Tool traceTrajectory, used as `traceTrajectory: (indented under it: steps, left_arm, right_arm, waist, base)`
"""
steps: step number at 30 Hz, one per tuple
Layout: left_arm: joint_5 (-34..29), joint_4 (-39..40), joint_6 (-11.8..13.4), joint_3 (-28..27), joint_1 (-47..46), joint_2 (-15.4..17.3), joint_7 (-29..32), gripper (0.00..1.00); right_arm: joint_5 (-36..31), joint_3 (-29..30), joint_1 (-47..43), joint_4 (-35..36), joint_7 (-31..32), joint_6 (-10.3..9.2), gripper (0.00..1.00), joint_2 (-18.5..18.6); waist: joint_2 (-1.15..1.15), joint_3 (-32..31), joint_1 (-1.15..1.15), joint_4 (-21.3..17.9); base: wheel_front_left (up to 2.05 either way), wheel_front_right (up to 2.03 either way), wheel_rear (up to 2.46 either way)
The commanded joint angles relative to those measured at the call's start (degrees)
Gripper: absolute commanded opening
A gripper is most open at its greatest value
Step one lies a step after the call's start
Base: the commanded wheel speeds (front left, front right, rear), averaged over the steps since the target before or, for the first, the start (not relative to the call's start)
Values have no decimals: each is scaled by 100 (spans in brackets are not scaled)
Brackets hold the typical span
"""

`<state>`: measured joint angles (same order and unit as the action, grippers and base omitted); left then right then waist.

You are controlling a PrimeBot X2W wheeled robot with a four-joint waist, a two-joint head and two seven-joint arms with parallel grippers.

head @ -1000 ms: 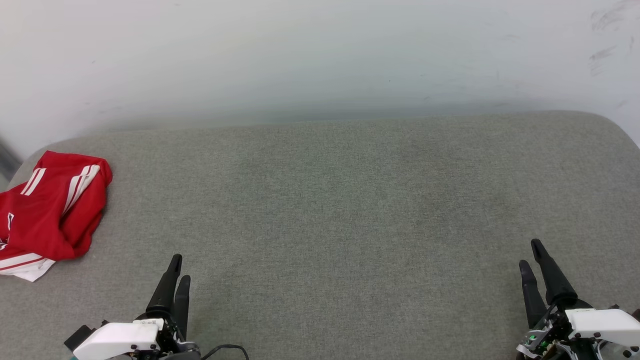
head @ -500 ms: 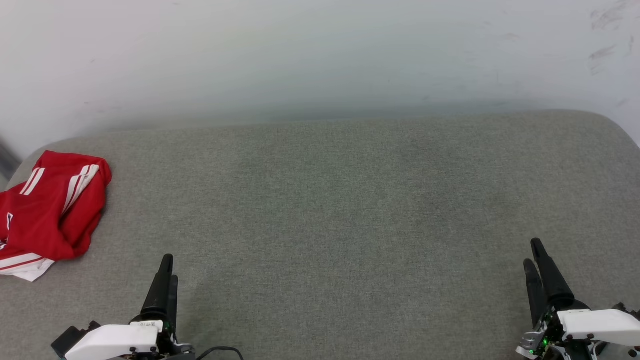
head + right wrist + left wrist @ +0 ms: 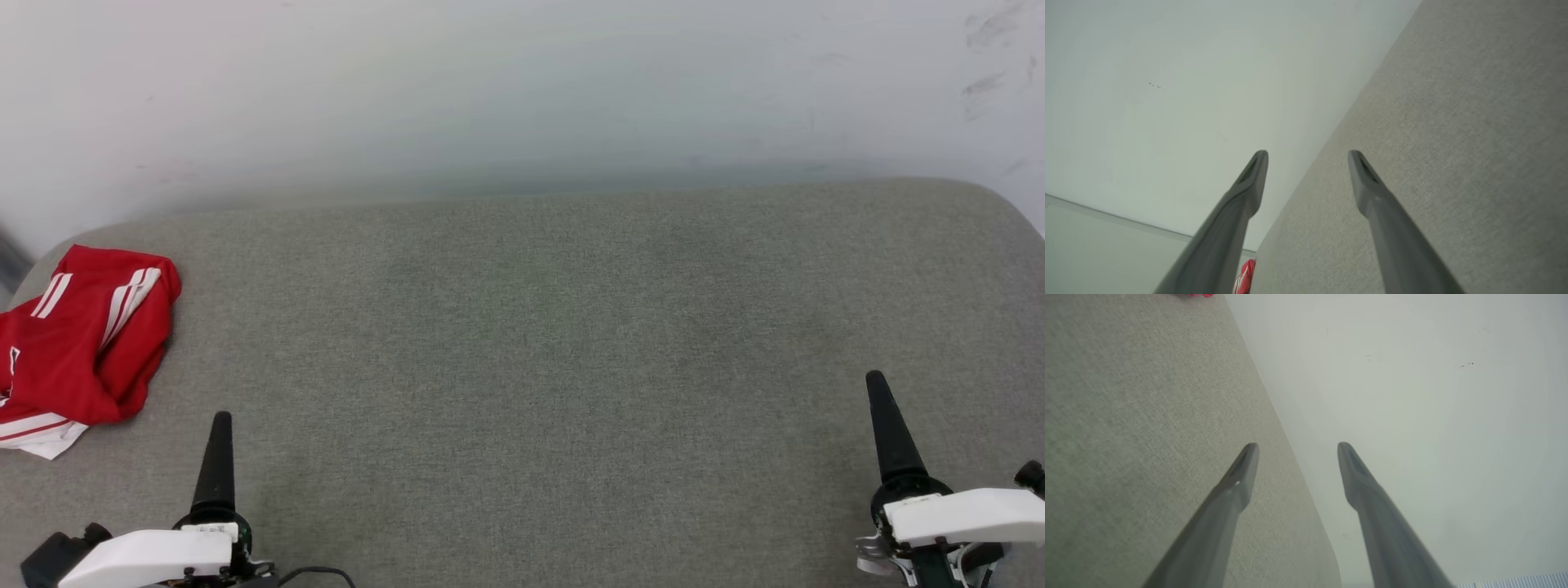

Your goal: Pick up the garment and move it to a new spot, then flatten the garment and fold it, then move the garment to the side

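Head view: grey padded bench (image 3: 522, 327) is seen under a pale wall (image 3: 522, 82). Garment (image 3: 86, 343) is left bunched at the bench's far-left edge, prob. already set aside, fold loose. Left hand (image 3: 1297, 444) and right hand (image 3: 1308, 152) are held released, jaws apart, nothing gripped, moving and turning at near corners. No obstacle is seen btwn them and the cloth.

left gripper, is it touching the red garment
Apart. The head view shows a strip of bare grey cushion between the left gripper and the garment, which lies at the cushion's left edge.
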<state>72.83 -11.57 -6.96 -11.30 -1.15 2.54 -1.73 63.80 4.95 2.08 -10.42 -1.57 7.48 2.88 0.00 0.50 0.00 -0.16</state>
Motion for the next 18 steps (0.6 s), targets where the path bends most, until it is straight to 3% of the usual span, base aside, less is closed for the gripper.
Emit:
traceTrajectory:
  steps: [1, 9, 18]
  left_arm:
    - [-164, 139, 16, -69, -52, 23, -40, 100]
    - [-1201, 715, 216, -17, -11, 26, -206, 100]
    - [-2781, 1555, 868, 625, 107, 28, -374, 100]
  right_arm:
    - [-273, -32, 84, 159, -53, 1, 100, 5]
    - [-1559, -245, 66, 584, -217, 1, 100, 4]
    - [-2845, -468, 48, 901, -385, 1, 100, 4]
  waist:
    - [0, 4, 0, 0]
    - [0, 36, 0, 6]
    - [0, 64, 0, 19]
  base:
    - [0, 0, 0]
    - [0, 0, 0]
    - [0, 0, 0]
